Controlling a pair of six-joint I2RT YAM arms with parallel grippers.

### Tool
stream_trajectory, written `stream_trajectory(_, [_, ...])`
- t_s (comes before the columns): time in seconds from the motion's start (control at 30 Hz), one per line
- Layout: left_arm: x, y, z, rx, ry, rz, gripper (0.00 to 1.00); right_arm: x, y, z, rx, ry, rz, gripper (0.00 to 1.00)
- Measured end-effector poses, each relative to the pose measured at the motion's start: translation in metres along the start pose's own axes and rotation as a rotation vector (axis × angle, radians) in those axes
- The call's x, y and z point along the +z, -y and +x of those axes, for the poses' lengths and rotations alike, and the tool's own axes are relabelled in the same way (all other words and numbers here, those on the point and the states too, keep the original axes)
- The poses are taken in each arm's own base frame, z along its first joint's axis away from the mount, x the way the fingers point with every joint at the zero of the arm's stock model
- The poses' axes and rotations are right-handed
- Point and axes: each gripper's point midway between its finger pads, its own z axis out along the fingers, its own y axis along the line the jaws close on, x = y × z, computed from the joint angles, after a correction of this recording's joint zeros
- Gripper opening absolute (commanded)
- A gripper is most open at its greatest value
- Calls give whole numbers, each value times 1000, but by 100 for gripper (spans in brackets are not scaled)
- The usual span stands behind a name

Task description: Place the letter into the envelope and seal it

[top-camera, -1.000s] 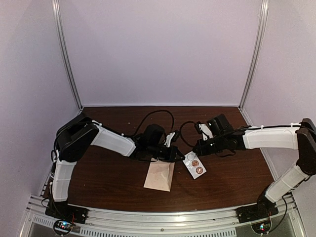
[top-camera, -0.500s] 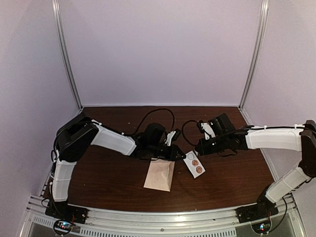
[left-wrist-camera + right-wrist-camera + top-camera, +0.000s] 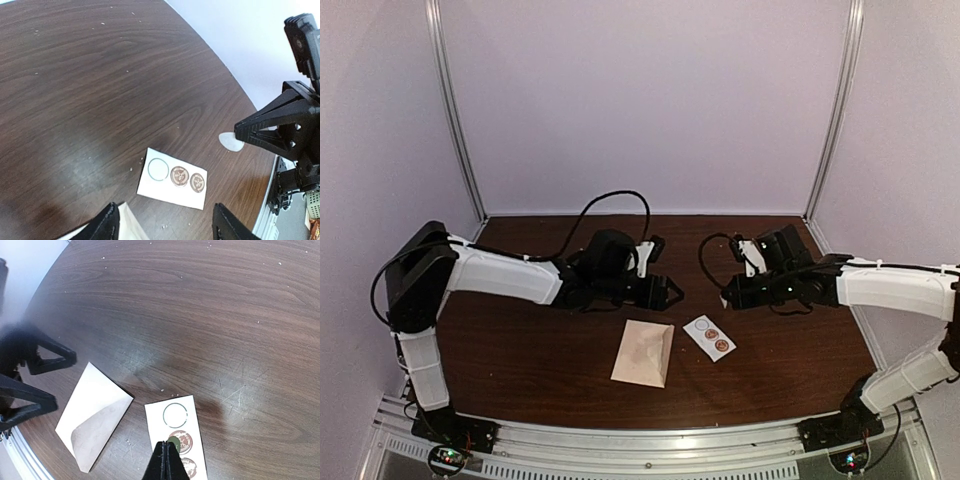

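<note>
The small tan envelope (image 3: pixel 643 352) lies flat on the table with its flap down; it also shows in the right wrist view (image 3: pixel 95 412). The letter shows in no view. My left gripper (image 3: pixel 670 292) hovers open just beyond the envelope's far edge, with nothing between its fingers (image 3: pixel 111 222). My right gripper (image 3: pixel 166 445) is shut on a small round sticker (image 3: pixel 173 442), held above the white sticker strip (image 3: pixel 177 435). From the left wrist view that sticker (image 3: pixel 231 141) shows as a pale disc at the right gripper's tips.
The sticker strip (image 3: pixel 172 176) lies right of the envelope, with one empty ring and two brown round stickers on it. Dark wood tabletop (image 3: pixel 540 360) spreads around both. White enclosure walls (image 3: pixel 650 100) stand close behind and at the sides.
My left gripper has opened, let go of the sticker strip and drawn back from it. The right gripper has lifted off the sticker strip and moved slightly right, still shut.
</note>
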Motion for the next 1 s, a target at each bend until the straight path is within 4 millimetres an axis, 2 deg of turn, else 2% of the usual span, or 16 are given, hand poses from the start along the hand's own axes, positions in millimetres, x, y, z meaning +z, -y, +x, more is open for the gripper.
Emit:
stream_trajectory(0.1, [-26, 2, 0, 3, 18, -45, 69, -2, 1, 1, 1, 1, 2, 0])
stream_trajectory(0.17, [-35, 3, 8, 3, 8, -75, 70, -1, 2, 3, 4, -3, 4, 0])
stream_trajectory(0.43, [-41, 19, 86, -13, -178, -139, 66, 0, 4, 8, 6, -13, 9, 0])
stream_trajectory(0.53, [-42, 24, 101, -26, -216, -144, 62, 0, 4, 8, 7, -13, 9, 0])
stream_trajectory(0.73, [-42, 21, 105, -53, -224, -163, 48, 0, 5, 9, 9, -17, 10, 0])
stream_trajectory(1.0, [-28, 13, 101, -34, -230, -237, 44, 0, 6, 12, 10, -20, 12, 0])
